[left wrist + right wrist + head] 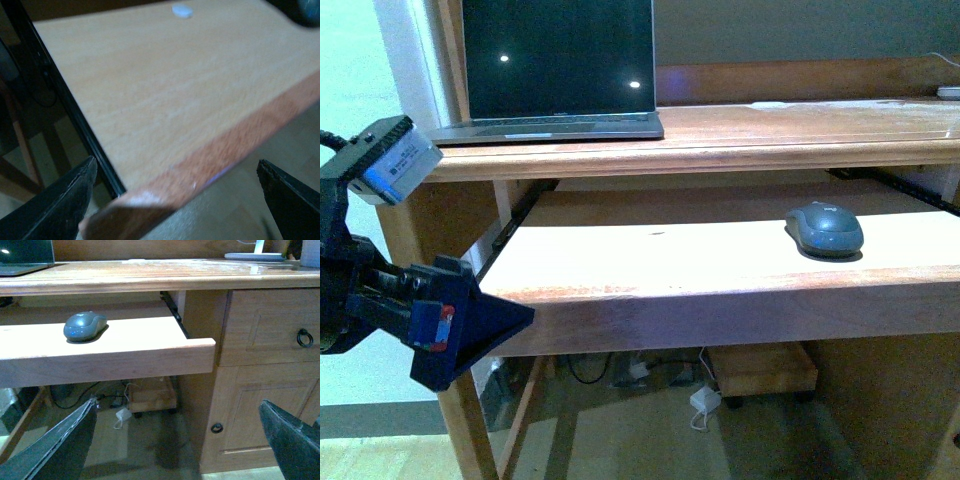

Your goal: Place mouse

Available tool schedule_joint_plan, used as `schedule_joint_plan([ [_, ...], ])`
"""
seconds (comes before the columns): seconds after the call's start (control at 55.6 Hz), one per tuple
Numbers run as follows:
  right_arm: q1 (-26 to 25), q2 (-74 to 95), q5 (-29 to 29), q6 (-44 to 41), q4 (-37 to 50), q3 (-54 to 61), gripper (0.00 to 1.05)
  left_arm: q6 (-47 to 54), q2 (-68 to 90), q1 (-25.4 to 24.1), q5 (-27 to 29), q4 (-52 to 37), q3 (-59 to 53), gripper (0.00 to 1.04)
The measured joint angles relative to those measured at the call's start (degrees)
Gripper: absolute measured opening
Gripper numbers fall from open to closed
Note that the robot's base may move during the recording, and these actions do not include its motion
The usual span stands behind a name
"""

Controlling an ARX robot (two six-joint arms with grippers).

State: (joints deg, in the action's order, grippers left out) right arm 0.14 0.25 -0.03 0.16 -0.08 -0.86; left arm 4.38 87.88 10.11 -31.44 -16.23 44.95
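Both your left gripper (pixel 175 167) and right gripper (pixel 177 405) gaped wide and empty; to pull the tray further out, you needed the left one on its front edge.

1 mouse (pixel 825 229), 1 laptop (pixel 555 70)

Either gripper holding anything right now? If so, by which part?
Nothing is held. The left gripper and right gripper both have their jaws open, gripping nothing. The mouse sits free on the pull-out tray.
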Motion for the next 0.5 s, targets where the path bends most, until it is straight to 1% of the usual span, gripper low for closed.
schedule_joint_plan([
  [0.036, 0.0, 0.0, 0.0, 0.0, 0.0, 0.0, 0.97, -4.6, -2.2, 0.8, -0.3, -2.7, -0.2, 0.97],
  [0.072, 0.0, 0.0, -0.1, 0.0, 0.0, 0.0, 0.97, -6.8, -3.7, 1.6, 1.1, -3.9, -0.2, 0.97],
  [0.108, 0.0, 0.0, 0.0, 0.0, 0.0, 0.0, 0.97, -8.9, -6.7, 2.7, 4.7, -5.2, -0.4, 0.97],
  [0.162, 0.0, 0.0, 0.0, 0.0, 0.0, 0.0, 0.97, -11.1, -9.6, 2.9, 8.8, -6.3, -1.2, 0.97],
  [0.18, 0.0, 0.0, 0.1, 0.0, 0.0, 0.0, 0.97, -11.6, -11.3, 2.9, 12.0, -6.8, -2.0, 0.97],
  [0.252, 0.0, 0.0, 0.0, 0.0, 0.0, 0.0, 0.97, -12.2, -16.0, 2.7, 18.6, -6.6, -5.4, 0.97],
  [0.306, 0.0, 0.0, 0.0, 0.0, 0.0, 0.0, 0.97, -11.9, -19.2, 2.8, 21.9, -6.6, -8.2, 0.97],
  [0.378, 0.0, 0.0, 0.0, 0.0, 0.0, 0.0, 0.97, -12.0, -23.7, 3.1, 24.3, -5.1, -11.3, 0.97],
  [0.413, 0.0, 0.0, 0.0, 0.0, 0.0, 0.0, 0.97, -11.9, -26.8, 3.6, 26.6, -4.8, -13.5, 0.97],
  [0.485, 0.0, 0.0, 0.0, 0.0, 0.0, 0.0, 0.97, -11.9, -31.8, 4.2, 28.5, -3.1, -16.6, 0.97],
  [0.503, 0.0, 0.0, 0.0, 0.0, 0.0, 0.0, 0.97, -11.4, -33.4, 4.7, 30.5, -3.2, -17.8, 0.96],
])
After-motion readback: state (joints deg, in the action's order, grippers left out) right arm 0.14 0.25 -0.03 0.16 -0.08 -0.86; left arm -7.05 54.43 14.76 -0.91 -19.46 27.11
